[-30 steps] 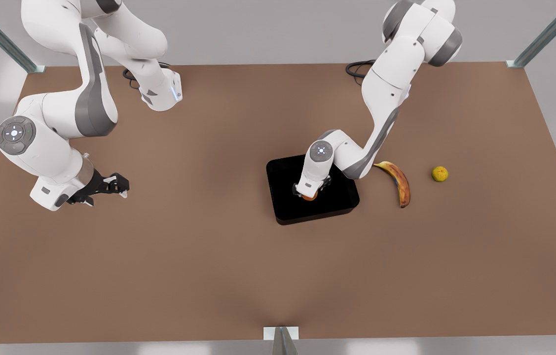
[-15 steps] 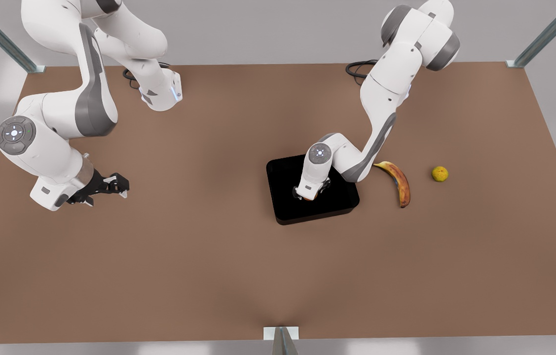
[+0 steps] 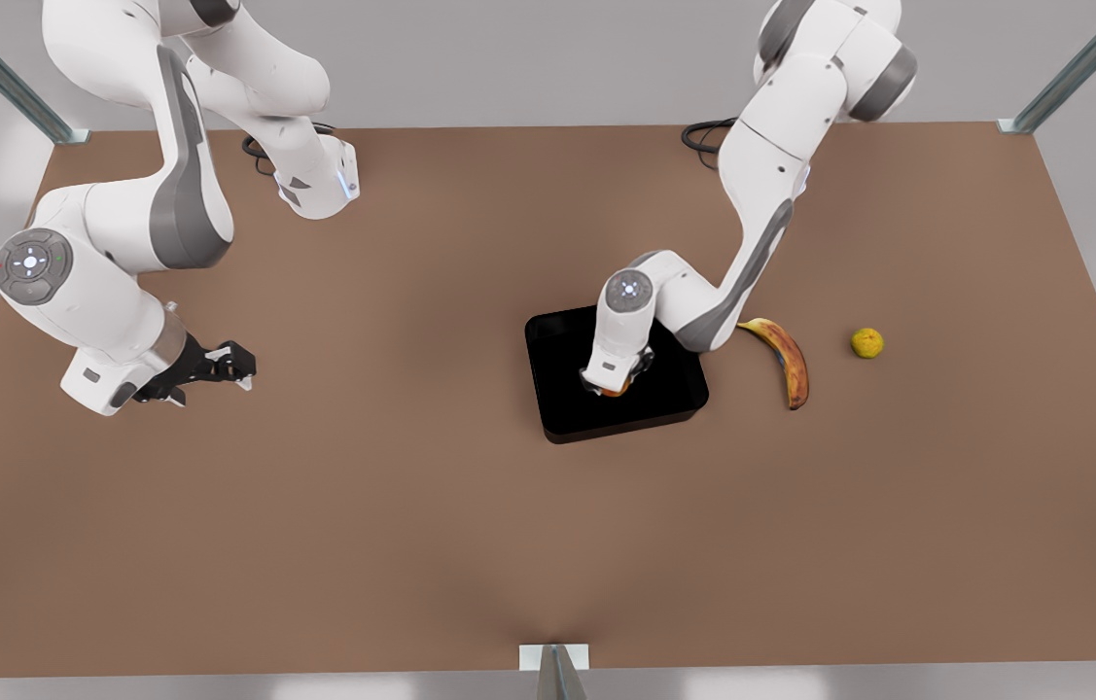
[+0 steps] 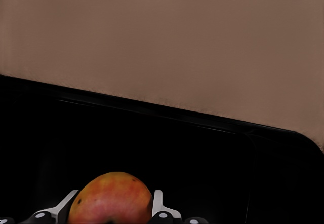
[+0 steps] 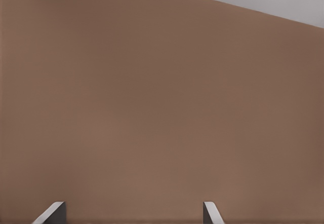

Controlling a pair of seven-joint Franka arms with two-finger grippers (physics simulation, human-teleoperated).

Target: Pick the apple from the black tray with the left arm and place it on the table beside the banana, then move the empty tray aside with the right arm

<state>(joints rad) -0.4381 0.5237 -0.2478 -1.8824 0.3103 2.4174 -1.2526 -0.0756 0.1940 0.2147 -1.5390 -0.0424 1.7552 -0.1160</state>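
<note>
- Hanging over bare brown table (image 3: 392, 506) at the front view's left, the right gripper (image 3: 234, 369) waits with its fingers spread wide apart and nothing between them; the right wrist view has both fingertips (image 5: 50, 211) set apart over plain tabletop (image 5: 162, 107).
- Near the middle sits the black tray (image 3: 567, 408), flat on the table, with the left gripper (image 3: 614, 387) reaching down into it from the arm at the front view's right.
- Inside the tray, the apple (image 3: 616, 391) is pinched between the left gripper's two fingers; the left wrist view has a finger (image 4: 158, 203) pressed against each side of the apple (image 4: 110, 197), with the tray's dark floor (image 4: 152, 143) behind it.
- Just beside the tray's right wall lies the banana (image 3: 789, 362), on the table and apart from the tray.
- Farther to the front view's right, a small yellow-green fruit (image 3: 866, 342) sits near the banana, not touching it.
</note>
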